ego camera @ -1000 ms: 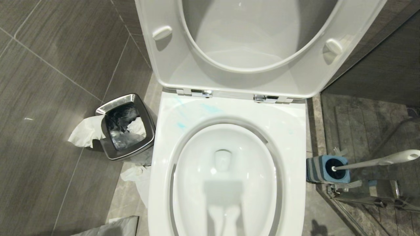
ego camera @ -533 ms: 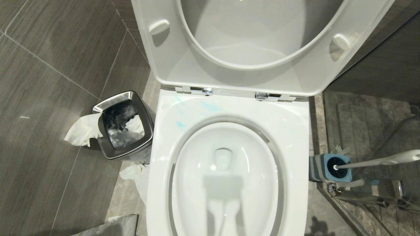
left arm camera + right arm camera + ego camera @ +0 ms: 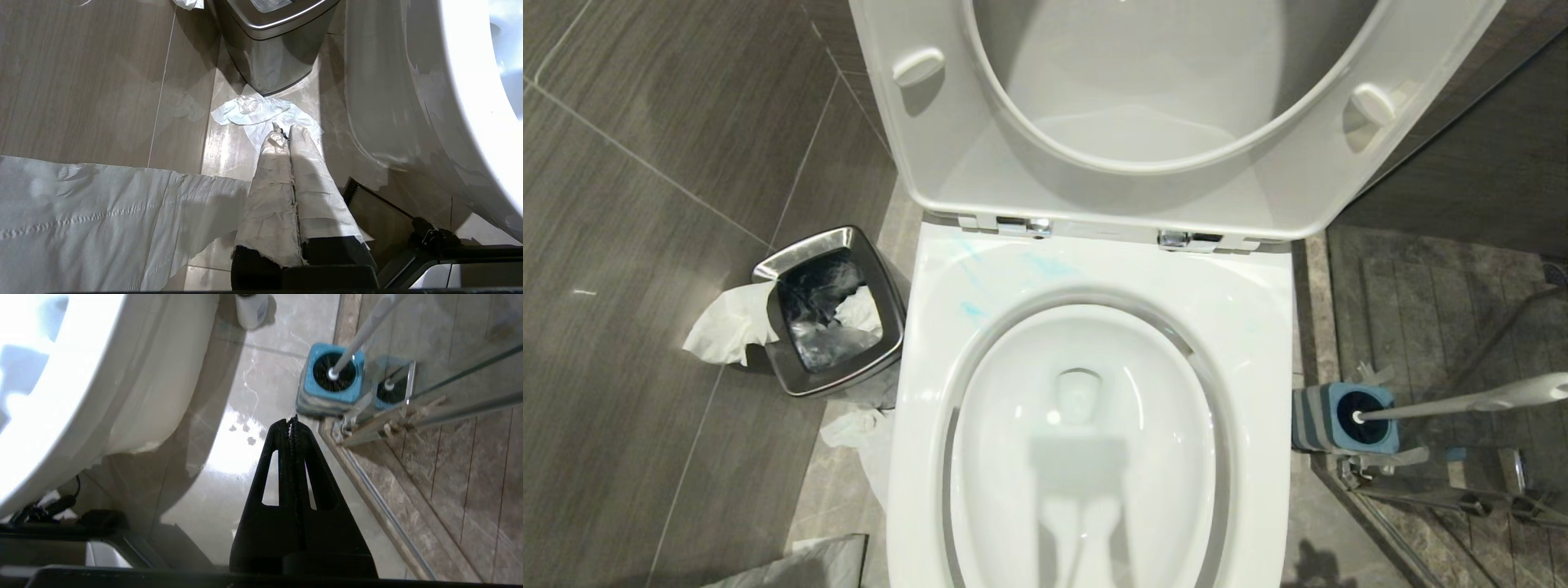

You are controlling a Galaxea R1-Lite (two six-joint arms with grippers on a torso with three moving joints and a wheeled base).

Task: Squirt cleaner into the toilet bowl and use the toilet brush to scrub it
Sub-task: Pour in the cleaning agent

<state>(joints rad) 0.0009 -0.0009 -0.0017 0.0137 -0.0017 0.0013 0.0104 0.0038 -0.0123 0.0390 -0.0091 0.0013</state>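
2 grippers are hanging low beside the toilet bowl (image 3: 1086, 457), neither one showing in the head view. Left gripper (image 3: 285, 132) is sitting on the bowl's left side, fingers pressed together and wrapped in white paper, holding nothing, pointing at a crumpled tissue (image 3: 253, 112) on the floor in front of the steel waste bin (image 3: 269, 45). A paper strip (image 3: 94, 220) is lying across the floor on that same side. Right gripper (image 3: 292, 422) is sitting on the bowl's right side, black fingers shut tight with nothing between them, tips near the blue holder (image 3: 331, 381) but apart from it.

Toilet brush (image 3: 1462, 402) is standing in that holder just right of the bowl, handle leaning away from the bowl toward the glass panel, bristle head down inside the holder. Cleaner (image 3: 251, 308) is standing upright on the floor further back along the bowl's right side, only its lower part showing. Seat and lid (image 3: 1160, 106) are standing raised behind the bowl; blue smears are showing on the rim's back left.

Handling guess: bottle is looking light, smooth plastic, squeezable, likely slippery, so gripping mid-body is seeming best. Brush handle is looking stiff, slim and light; gripping its upper half is seeming safest, lifting straight out so the holder is not tipping.
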